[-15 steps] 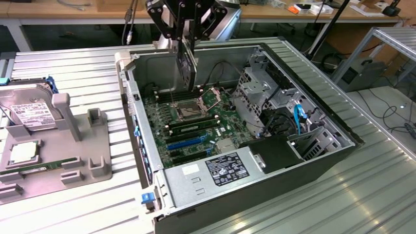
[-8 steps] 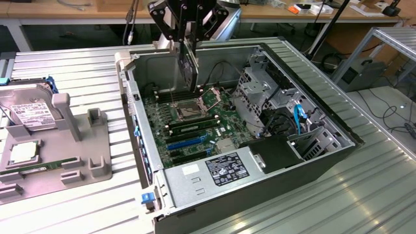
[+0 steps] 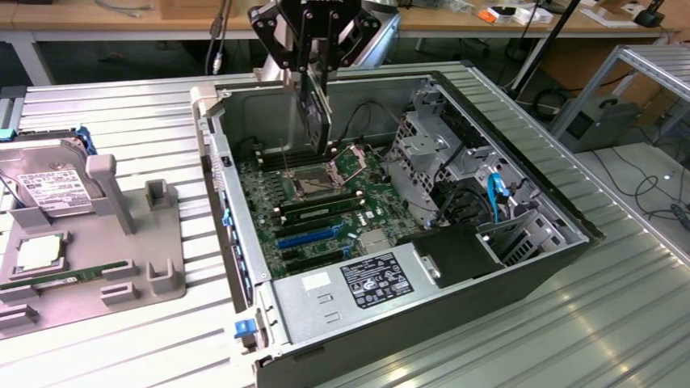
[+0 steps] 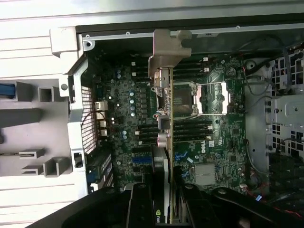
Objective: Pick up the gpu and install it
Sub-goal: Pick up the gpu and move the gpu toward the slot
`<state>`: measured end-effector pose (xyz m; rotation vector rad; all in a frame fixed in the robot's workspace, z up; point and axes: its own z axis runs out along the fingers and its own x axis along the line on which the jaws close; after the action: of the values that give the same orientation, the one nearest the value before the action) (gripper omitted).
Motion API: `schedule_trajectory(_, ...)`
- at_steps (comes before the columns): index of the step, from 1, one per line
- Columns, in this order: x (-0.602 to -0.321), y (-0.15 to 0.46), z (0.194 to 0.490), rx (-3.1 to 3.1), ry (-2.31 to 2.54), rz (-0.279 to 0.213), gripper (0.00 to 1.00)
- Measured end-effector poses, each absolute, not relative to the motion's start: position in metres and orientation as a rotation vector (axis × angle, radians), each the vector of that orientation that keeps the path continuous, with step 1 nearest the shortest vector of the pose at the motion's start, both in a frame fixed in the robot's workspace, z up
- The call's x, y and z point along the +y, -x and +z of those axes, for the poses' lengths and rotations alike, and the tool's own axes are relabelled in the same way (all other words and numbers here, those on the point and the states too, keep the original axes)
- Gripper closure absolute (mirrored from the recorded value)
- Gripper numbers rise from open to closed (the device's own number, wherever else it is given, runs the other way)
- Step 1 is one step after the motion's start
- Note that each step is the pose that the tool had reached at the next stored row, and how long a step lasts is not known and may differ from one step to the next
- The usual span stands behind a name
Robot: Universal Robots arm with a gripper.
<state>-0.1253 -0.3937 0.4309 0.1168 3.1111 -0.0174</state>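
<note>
End effector (image 3: 313, 61) grips the gpu (image 3: 316, 113) by its top edge, fingers tight on both flat sides. Gpu hangs straight down under it, on edge, above the open case (image 3: 258, 113). Its low end is over the board (image 3: 323, 206) inside the case and looks not in a slot yet. Case sits on the counter (image 3: 108, 105).

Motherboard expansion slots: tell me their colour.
One expansion slot is blue, the others are black, clearest in the exterior view.
</note>
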Motion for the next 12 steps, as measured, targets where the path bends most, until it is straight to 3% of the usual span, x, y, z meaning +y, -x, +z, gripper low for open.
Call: schedule_trajectory(12, -0.3937, 0.1162, 0.4261, 3.111, -0.117, -0.023, 0.73)
